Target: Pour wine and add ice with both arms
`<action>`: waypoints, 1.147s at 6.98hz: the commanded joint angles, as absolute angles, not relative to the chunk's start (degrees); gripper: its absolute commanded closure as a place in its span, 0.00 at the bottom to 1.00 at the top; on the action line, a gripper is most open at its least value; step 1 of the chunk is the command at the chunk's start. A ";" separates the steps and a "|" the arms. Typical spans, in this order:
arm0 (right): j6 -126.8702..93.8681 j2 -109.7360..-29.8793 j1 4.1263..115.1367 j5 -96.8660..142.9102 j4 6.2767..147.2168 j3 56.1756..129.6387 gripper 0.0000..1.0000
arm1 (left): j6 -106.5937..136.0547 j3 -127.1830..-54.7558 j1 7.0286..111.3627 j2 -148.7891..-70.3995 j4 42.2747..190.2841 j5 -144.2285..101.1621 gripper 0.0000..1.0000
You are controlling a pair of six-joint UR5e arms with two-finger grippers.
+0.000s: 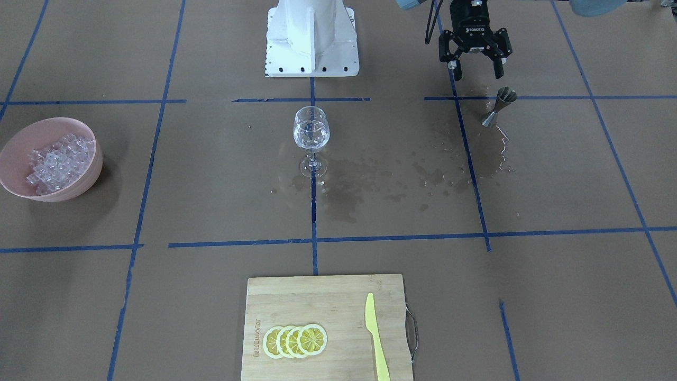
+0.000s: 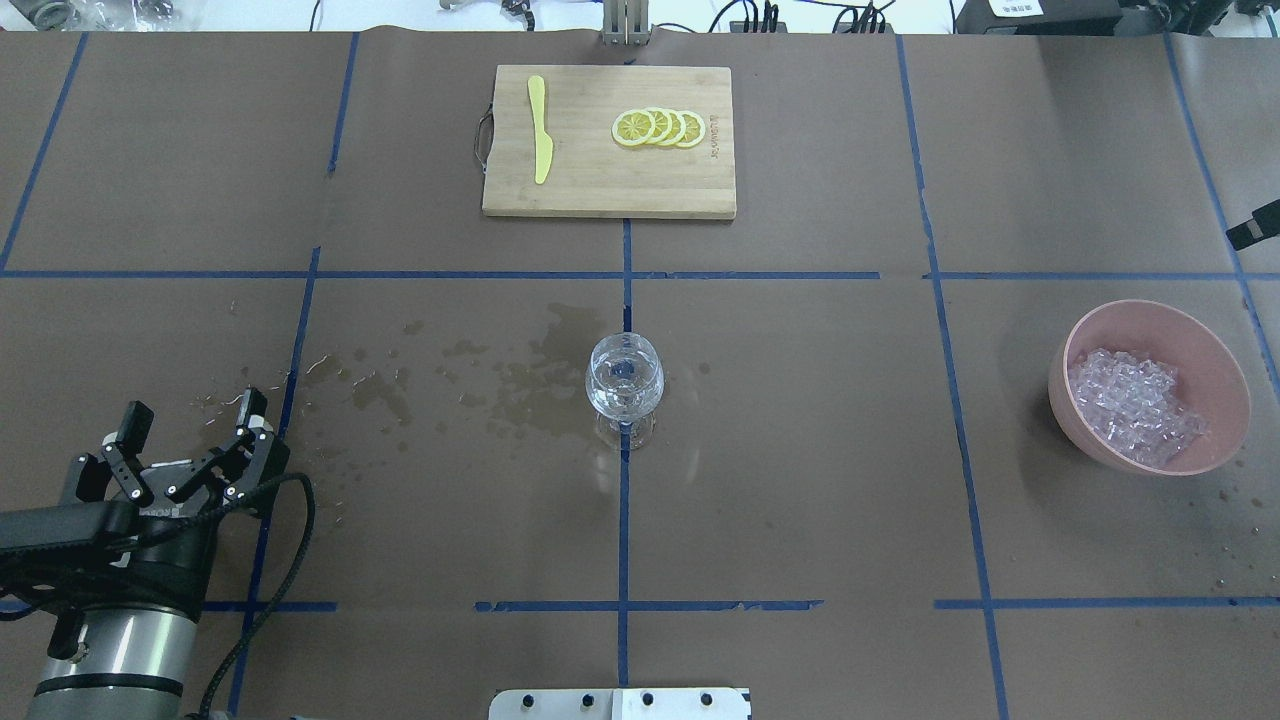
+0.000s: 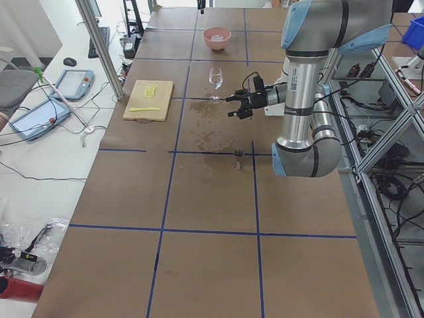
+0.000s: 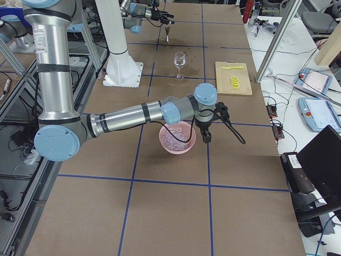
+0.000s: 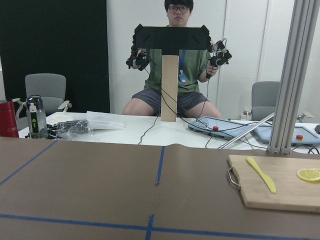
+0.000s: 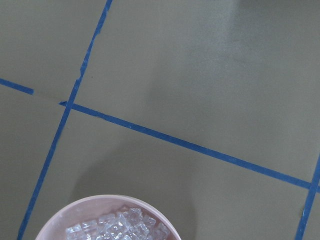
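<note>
A wine glass (image 1: 311,132) stands upright at the table's middle with a little clear wine in its bowl; it also shows in the overhead view (image 2: 624,385). The ice (image 1: 55,164) lies heaped in a pink bowl (image 1: 79,182). My left gripper (image 1: 477,74) is open and empty, just behind a steel jigger (image 1: 500,106) that stands on the wet paper. My right gripper (image 4: 206,136) hangs beside the bowl's far rim, pointing down; it is open. The right wrist view shows the ice (image 6: 117,227) at its bottom edge.
Water stains (image 1: 391,180) spread between the glass and the jigger. A wooden cutting board (image 1: 317,301) with lemon slices (image 1: 295,340) and a yellow knife (image 1: 376,338) lies at the operators' edge. The white base block (image 1: 312,39) stands behind the glass.
</note>
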State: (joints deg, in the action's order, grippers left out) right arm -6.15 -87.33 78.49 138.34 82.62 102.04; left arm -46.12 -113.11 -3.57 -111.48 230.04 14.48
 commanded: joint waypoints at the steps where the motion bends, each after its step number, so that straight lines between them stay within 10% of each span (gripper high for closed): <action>1: -6.15 -87.28 78.49 138.34 82.62 101.78 0.00 | -49.55 -114.43 2.35 -114.07 228.34 14.41 0.00; 8: -6.06 -87.45 78.49 138.25 82.53 101.78 0.00 | -58.89 -114.08 28.98 -120.14 212.90 8.72 0.00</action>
